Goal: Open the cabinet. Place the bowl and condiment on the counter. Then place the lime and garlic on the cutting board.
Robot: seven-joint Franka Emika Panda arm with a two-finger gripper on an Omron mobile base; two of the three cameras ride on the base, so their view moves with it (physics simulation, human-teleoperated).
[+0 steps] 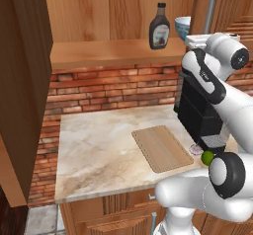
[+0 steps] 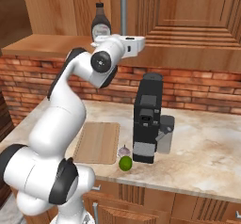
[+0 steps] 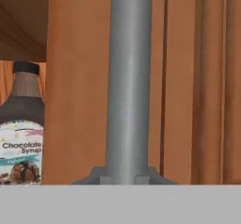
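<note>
One gripper (shut) at handle

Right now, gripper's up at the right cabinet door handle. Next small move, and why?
Probably pull the handle back toward the base to swing the right door open. The hand view looks straight at the grey bar at close range and the gripper reads shut, likely on it. The left door is already swung out, while the bowl sits half hidden beside the condiment on the shelf.
</note>
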